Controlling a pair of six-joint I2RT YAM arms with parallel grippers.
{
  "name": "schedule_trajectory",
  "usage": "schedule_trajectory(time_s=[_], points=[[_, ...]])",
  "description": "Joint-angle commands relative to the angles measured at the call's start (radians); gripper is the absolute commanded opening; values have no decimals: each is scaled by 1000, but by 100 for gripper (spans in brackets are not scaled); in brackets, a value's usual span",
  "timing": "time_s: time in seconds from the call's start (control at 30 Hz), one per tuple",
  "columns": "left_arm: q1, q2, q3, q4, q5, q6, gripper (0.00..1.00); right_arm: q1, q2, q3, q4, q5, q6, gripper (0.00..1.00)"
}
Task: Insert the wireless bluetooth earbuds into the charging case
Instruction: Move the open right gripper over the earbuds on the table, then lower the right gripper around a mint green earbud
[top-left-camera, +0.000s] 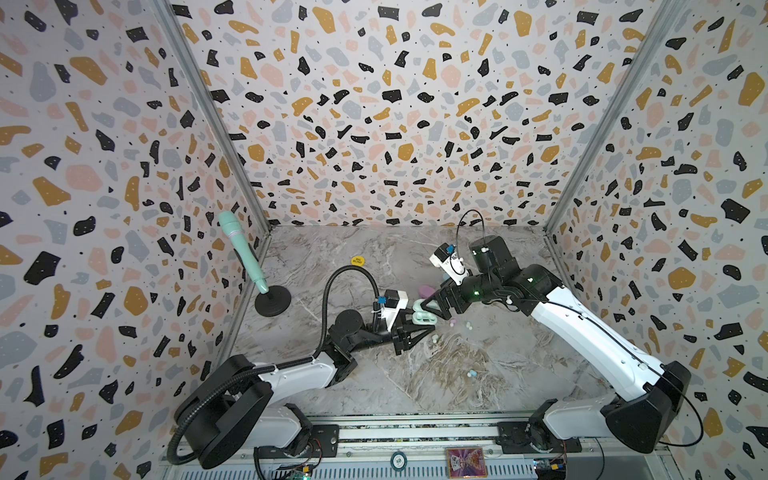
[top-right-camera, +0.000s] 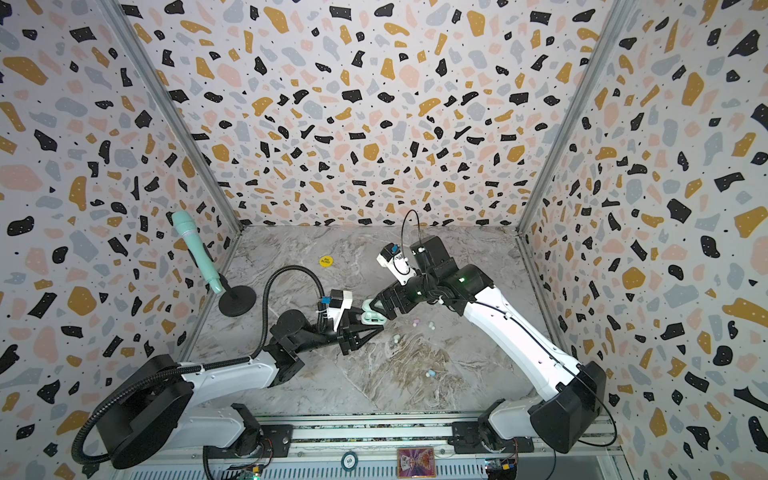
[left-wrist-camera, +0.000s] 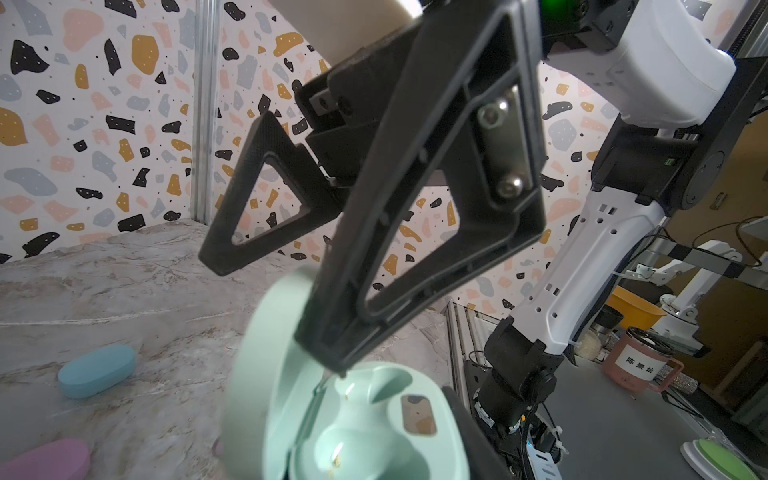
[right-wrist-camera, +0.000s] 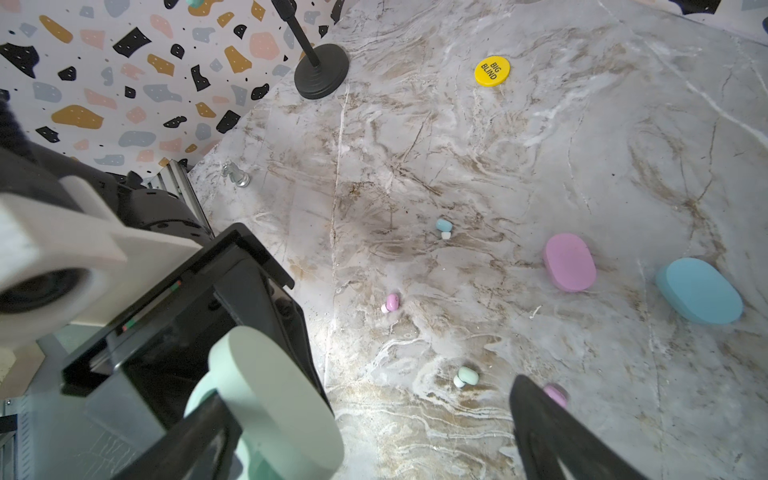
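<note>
The left gripper is gripping the open mint charging case while the right gripper, at its 1 o'clock, is standing wide open and holding nothing.

Pink earbud lies half hidden behind a black gripper finger; pink case is cut off by the frame edge.

The charging case is held centrally above the table, earbuds scattered rightward on it, a disc behind-left.
</note>
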Motion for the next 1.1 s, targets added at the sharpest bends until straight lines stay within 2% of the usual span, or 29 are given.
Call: schedule_trajectory(time_s=[0.0, 0.17, 0.47, 0.77, 0.93, 1.07], points=[[-7, 3, 0, 59, 14, -5, 12, 0, -59, 42, -42, -25, 11, 99], [-4, -3, 1, 49, 5, -9, 12, -32, -105, 39, -90, -43, 40, 99], [-2, -38, -20, 21, -22, 2, 12, -192, -229, -67, -131, -54, 172, 99], [0, -73, -40, 8, -50, 10, 12, -211, -276, -345, -120, 147, 373, 100], [2, -75, -45, 10, -56, 14, 12, -210, -284, -551, 33, 175, 505, 89], [4, -75, -47, 10, -56, 17, 12, -227, -230, -591, 133, 225, 525, 81]])
